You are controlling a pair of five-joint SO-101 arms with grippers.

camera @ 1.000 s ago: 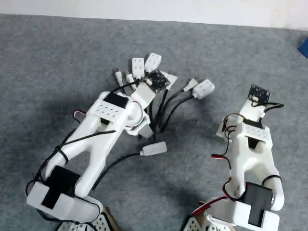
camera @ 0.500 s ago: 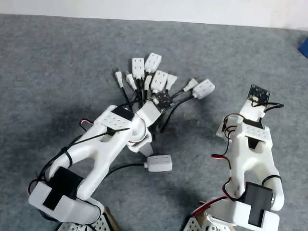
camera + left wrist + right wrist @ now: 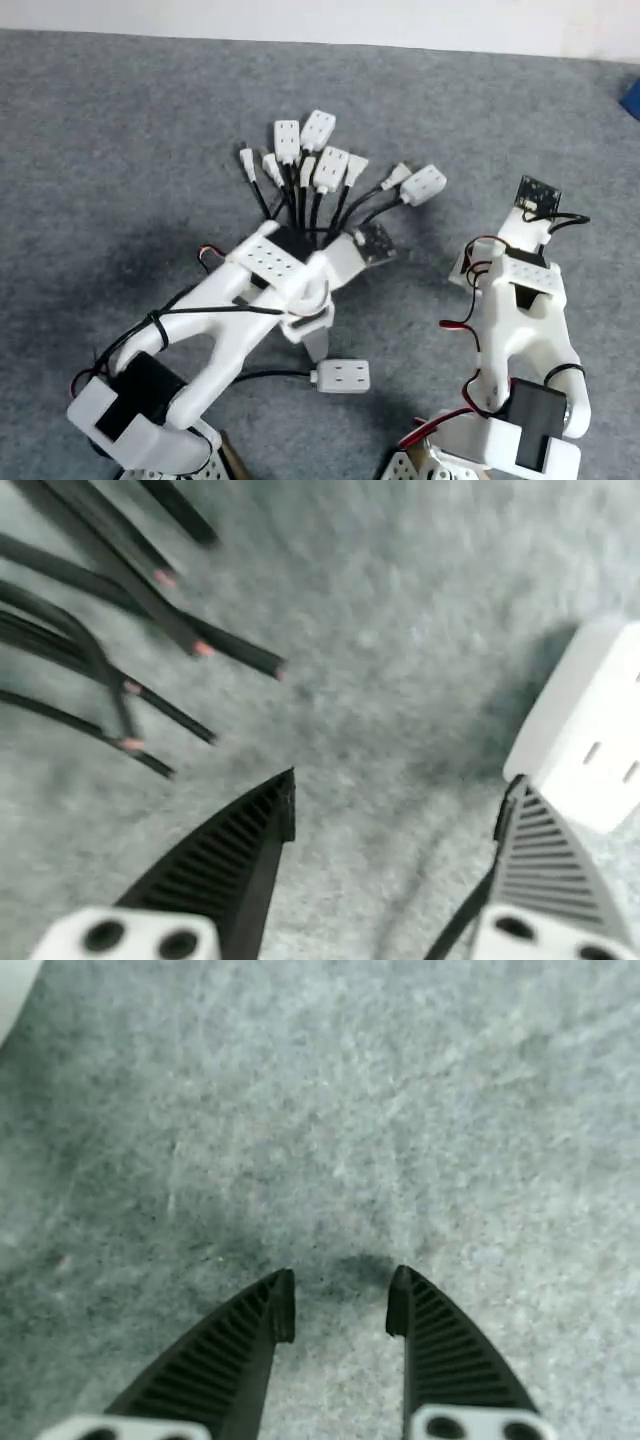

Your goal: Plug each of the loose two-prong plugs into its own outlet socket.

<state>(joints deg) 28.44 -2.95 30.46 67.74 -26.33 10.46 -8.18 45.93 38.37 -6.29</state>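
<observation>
Left gripper, jaws wide apart and empty, stands beside the white rectangular plastic outlet socket by the near edge of the grey-carpeted desk, apparently isolated for mating. Right gripper: slightly parted, empty. The white plugs and sockets on black cables fan toward the far edge.

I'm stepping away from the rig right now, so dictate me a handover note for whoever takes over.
Left gripper: jaws open, low over the carpet, one outlet socket just beside one jaw, not gripped.
Right gripper: jaws open over bare carpet.
Other plugs and sockets lie fanned on black cords farther out.
Done: no plug visibly seated.
To do: every pairing.
</observation>
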